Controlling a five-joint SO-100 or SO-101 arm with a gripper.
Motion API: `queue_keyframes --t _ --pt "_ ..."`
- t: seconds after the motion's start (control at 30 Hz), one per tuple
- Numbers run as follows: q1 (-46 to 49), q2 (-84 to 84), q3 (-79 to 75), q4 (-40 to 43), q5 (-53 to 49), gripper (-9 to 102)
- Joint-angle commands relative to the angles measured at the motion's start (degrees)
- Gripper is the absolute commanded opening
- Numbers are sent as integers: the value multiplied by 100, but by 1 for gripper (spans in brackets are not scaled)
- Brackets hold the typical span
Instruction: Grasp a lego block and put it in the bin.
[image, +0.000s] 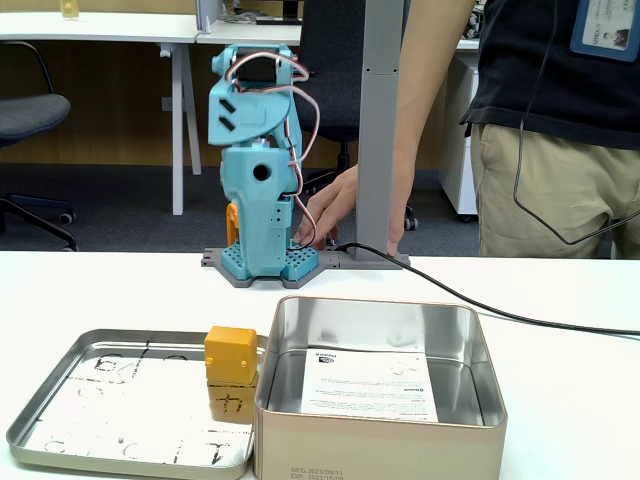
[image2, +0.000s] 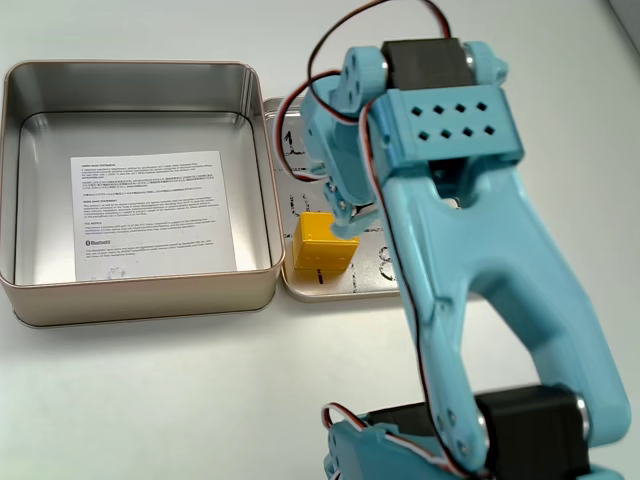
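So the block sits in the shallow tray, tucked right up against the bin's outer wall, at the tray corner nearest the bin. It looks like a squat cube with no real long axis, so approach angle probably doesn't matter much beyond squaring up to its faces. The mirror-like tray floor throws a reflection under it in the front fixed view, so it can read as two stacked cubes, but I only count one block. The bin is just beside it, open, empty except for a printed paper sheet lying flat on the bottom. Farther back from the bin, the arm is folded upright on its base in that view, well behind the tray. In the other fixed view the gripper tip overlaps the block's top edge, but I can't tell whether that's real contact or just camera line-up, and I can't tell whether the jaws are apart or together. Behind the arm, a person's hand rests near a grey post.
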Motion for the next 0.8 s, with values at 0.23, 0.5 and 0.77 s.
queue_keyframes --t 0.23,0.5,0.77 --pt "158 -1107 79 -870 -272 29" --pt "562 -2057 79 -1512 -475 28" --pt "642 -2470 88 -1802 -519 29"
